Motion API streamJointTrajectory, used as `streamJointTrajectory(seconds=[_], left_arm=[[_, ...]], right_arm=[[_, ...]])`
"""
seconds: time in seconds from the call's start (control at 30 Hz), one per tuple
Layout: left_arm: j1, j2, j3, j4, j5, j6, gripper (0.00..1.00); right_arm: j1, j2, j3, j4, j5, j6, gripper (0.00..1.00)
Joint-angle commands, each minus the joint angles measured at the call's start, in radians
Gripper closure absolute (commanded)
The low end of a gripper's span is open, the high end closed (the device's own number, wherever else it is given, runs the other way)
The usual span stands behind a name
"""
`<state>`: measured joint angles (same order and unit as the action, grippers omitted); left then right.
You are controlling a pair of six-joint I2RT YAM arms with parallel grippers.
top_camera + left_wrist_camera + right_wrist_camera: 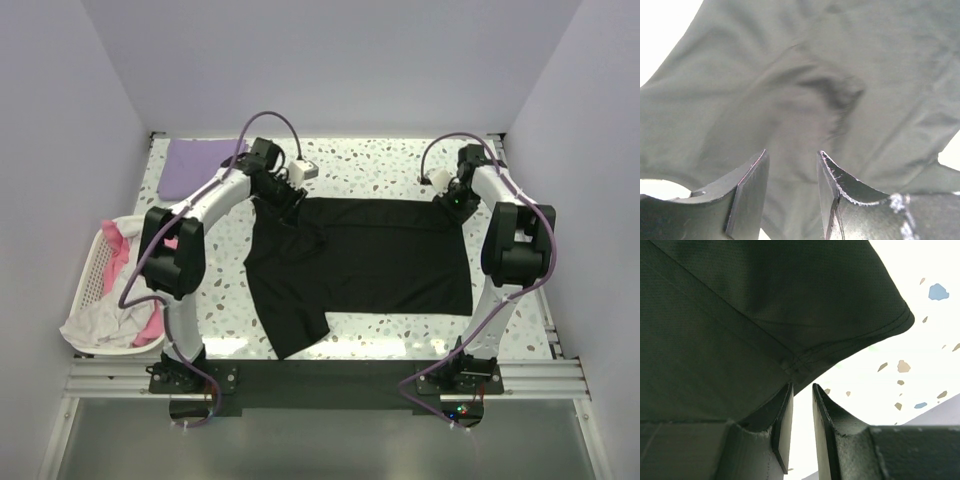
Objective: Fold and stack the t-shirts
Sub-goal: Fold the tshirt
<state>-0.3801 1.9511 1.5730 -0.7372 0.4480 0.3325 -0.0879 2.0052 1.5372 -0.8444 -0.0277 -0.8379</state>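
So: black tee laid flat mid-table, both arms at its far edge, probably setting up a fold.
Far left, the white basket (pixel 88 275) hangs off the table edge with white and pink laundry in it. The lavender t-shirt (pixel 193 165) sits flat in the far-left corner, likely done and marking the stack spot. The left gripper (pixel 288 195) is at the far-left edge of the black t-shirt (pixel 385 255), where the cloth is rumpled. Its fingers (pixel 747 195) stand about half apart with fabric running between them, and I can't tell if it's pinched. The shirt lies spread with one sleeve toward the near edge. The right gripper (pixel 456 200) is at the far-right corner. Its jaws are narrow, the hem meets the tips, and bare table (pixel 920 360) shows through the gap, so a grip is unclear. My guess is that the corners are for pulling it taut.
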Motion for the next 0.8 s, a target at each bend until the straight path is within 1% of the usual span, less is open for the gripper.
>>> streamJointTrajectory(seconds=[0.0, 0.2, 0.33, 0.53, 0.73, 0.77], left_arm=[[0.059, 0.026, 0.028, 0.024, 0.001, -0.039, 0.52], [0.095, 0.087, 0.041, 0.033, -0.063, -0.062, 0.51], [0.115, 0.111, 0.035, 0.036, -0.074, -0.07, 0.51], [0.138, 0.12, 0.007, 0.041, -0.084, -0.073, 0.51], [0.159, 0.108, -0.036, 0.047, -0.08, -0.066, 0.51], [0.161, 0.1, -0.042, 0.045, -0.08, -0.063, 0.52]], right_arm=[[0.011, -0.039, 0.018, -0.004, -0.028, 0.0, 0.73], [0.019, -0.005, 0.018, 0.014, -0.012, 0.002, 0.69], [0.02, 0.027, 0.015, 0.024, 0.014, -0.007, 0.67], [0.02, 0.05, -0.006, 0.036, 0.026, -0.017, 0.67], [0.016, 0.044, -0.011, -0.019, 0.026, -0.047, 0.76], [0.013, 0.041, -0.009, -0.03, 0.026, -0.052, 0.81]])
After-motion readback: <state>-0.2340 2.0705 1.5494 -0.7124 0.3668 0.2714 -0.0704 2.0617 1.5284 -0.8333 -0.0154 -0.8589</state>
